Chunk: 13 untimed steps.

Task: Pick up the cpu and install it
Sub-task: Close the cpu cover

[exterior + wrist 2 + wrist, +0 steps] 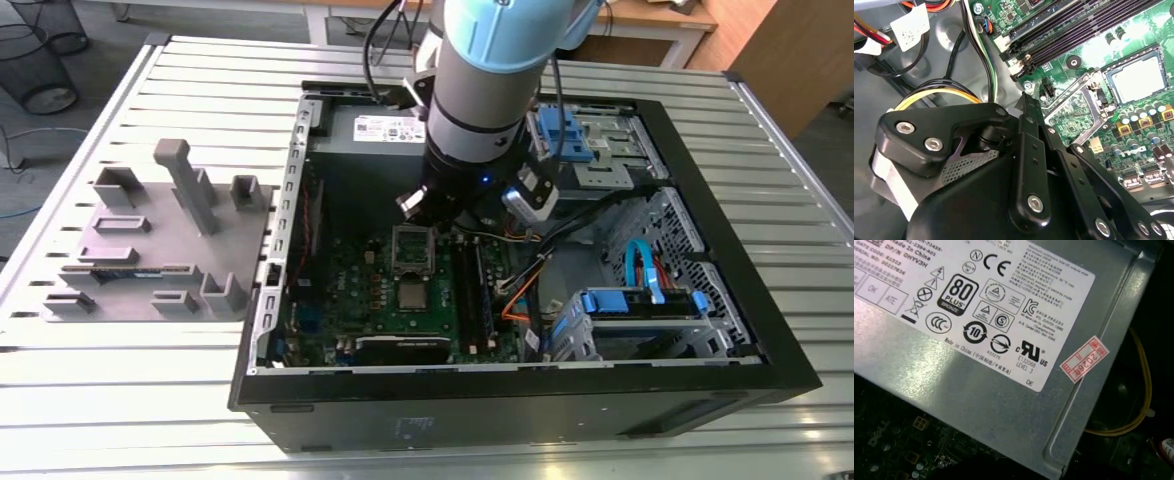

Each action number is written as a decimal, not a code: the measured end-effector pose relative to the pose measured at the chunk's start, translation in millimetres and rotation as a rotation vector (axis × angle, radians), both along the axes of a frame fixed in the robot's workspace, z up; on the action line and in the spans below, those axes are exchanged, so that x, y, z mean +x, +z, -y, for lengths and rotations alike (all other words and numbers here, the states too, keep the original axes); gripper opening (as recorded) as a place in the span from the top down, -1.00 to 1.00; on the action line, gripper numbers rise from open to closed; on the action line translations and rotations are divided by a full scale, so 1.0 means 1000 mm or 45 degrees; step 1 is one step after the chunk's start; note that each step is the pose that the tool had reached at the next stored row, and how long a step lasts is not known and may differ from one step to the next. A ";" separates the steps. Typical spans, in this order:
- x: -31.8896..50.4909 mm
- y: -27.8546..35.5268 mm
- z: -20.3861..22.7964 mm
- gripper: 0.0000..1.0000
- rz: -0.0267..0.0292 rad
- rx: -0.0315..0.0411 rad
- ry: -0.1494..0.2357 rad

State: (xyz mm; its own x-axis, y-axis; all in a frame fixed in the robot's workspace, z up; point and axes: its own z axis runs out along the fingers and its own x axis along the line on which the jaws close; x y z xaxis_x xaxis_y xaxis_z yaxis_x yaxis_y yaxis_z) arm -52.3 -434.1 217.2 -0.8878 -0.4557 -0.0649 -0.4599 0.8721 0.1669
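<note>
The cpu (pixel 415 296) is a small silvery square lying flat in its socket on the green motherboard (pixel 360 300) inside the open computer case. In the second wrist view the cpu (pixel 1136 77) sits inside the dark socket rim. Beside it the metal socket frame (pixel 412 248) stands swung open, and board parts show through the frame (pixel 1074 107). My gripper (pixel 447 222) hangs under the arm's wrist just past the frame's far end, apart from the cpu. The black linkage of the gripper (pixel 1023 100) points at the frame's corner.
The grey labelled power supply (pixel 994 340) sits close by, at the case's far wall (pixel 387 128). Black memory slots (pixel 1079 25) run beside the socket. Cables (pixel 939 97) cross near the wrist. Blue drive cages (pixel 641 300) fill the exterior view's right. A grey fixture block (pixel 147 250) lies outside the case.
</note>
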 end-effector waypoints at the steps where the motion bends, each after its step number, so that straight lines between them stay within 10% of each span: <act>1: 0.0000 0.0002 0.0000 0.79 0.0001 0.0002 0.003; 13: 0.0000 0.0006 0.0000 0.79 -0.0001 -0.0001 0.099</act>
State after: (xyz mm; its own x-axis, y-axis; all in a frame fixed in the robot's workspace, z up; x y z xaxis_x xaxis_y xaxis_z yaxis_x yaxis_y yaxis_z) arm -52.3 -434.1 217.8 -0.8496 -0.5235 -0.0648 -0.5264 0.8337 0.1669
